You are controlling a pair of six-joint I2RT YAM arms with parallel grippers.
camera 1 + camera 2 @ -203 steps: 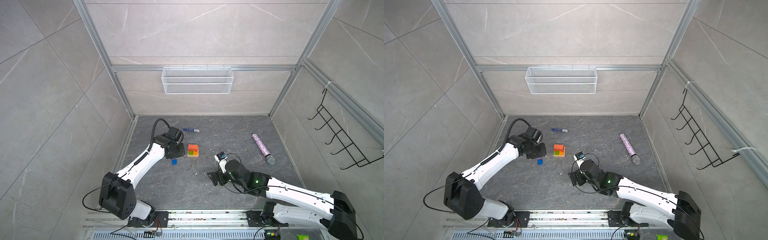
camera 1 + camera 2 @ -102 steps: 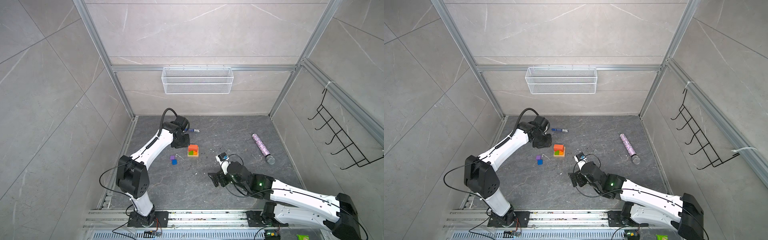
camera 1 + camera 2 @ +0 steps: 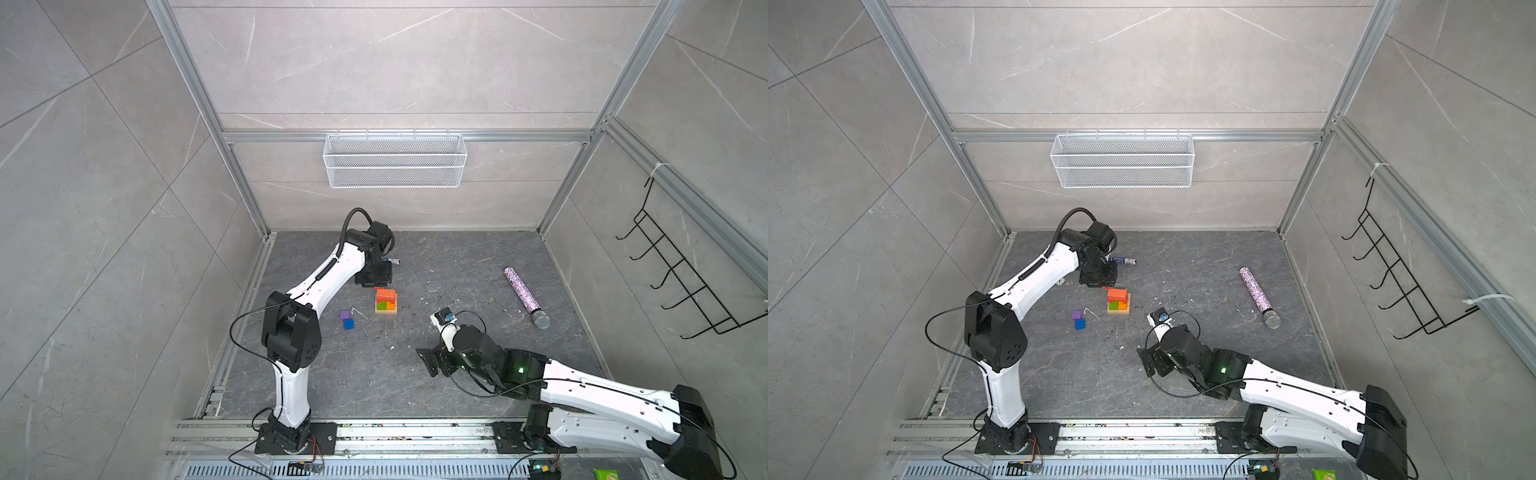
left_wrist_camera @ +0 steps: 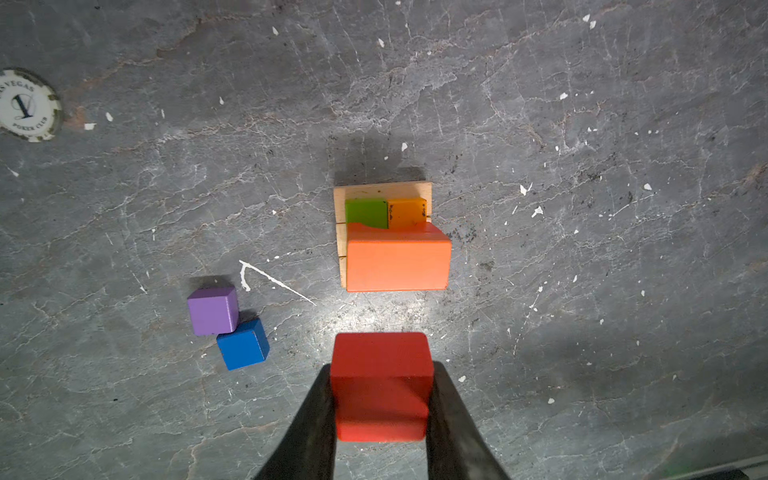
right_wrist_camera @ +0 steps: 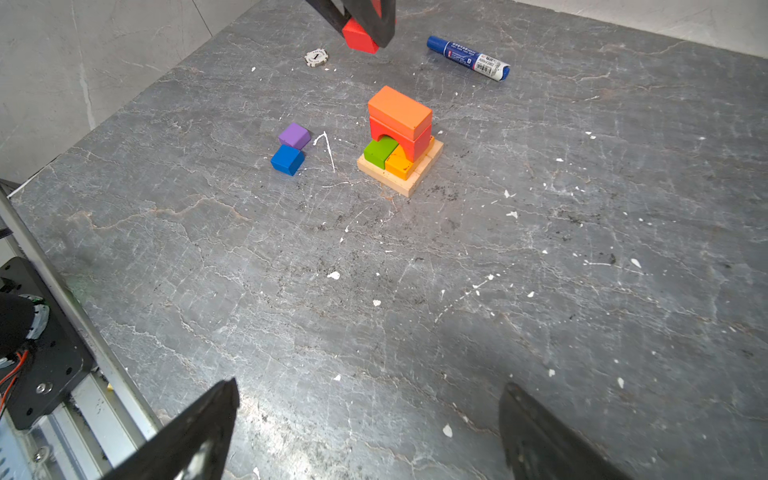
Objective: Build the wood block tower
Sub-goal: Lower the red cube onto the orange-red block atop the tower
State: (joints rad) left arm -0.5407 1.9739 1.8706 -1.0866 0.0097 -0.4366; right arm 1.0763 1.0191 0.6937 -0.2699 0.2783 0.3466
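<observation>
Grey stone-look tabletop (image 3: 457,270), ringed by pale tiled walls, was your workspace. On it stood the tower (image 3: 386,301). It had a tan base (image 5: 409,185), a green block (image 5: 380,150) and a yellow-orange block (image 5: 400,163) side by side on that, a red arch (image 5: 409,139) spanning them, and an orange oblong (image 5: 400,111) on top.

Your left gripper (image 4: 381,374) was clamped on a red block (image 4: 379,353), with a finger against each side. It hung just behind the tower, toward the back wall, and the block seemed lifted off the tabletop.

Left of the tower in both top views lay a purple cube (image 4: 212,311) and a blue cube (image 4: 243,345), touching each other.

Your right gripper (image 5: 369,386) had its jaws spread wide with nothing between them. It was over bare tabletop, well in front of the tower and to its right.

Behind the tower lay a blue marker (image 5: 467,58), with a poker chip (image 5: 316,57) behind and to the left. A glittery microphone (image 3: 524,296) lay well off to the tower's right.
</observation>
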